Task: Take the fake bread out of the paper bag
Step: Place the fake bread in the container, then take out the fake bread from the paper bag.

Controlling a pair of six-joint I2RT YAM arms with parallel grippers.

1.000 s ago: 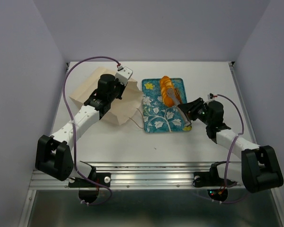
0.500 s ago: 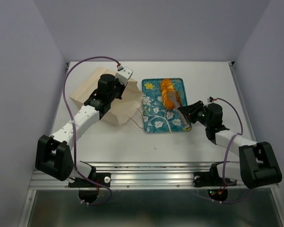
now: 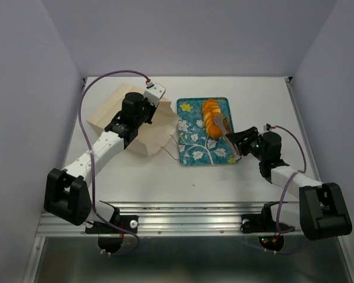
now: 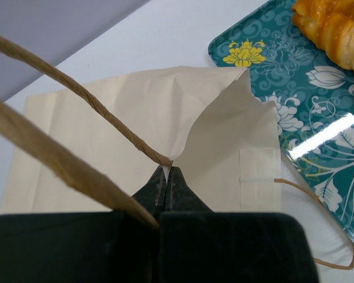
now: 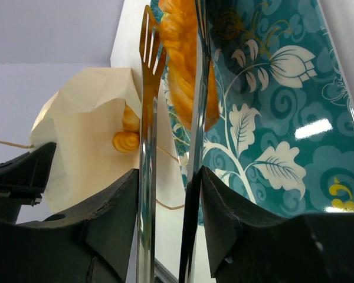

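While lying on tray (image 3: 192, 150) | long loaf (image 3: 211, 117): glossy, golden-orange, ridged

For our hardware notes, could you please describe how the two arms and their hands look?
Both arms have white links, black joints and chunky black bases, with purple cables looping alongside. The left hand carries a white block; the right hand is black, holding fork-tipped metal tongs.
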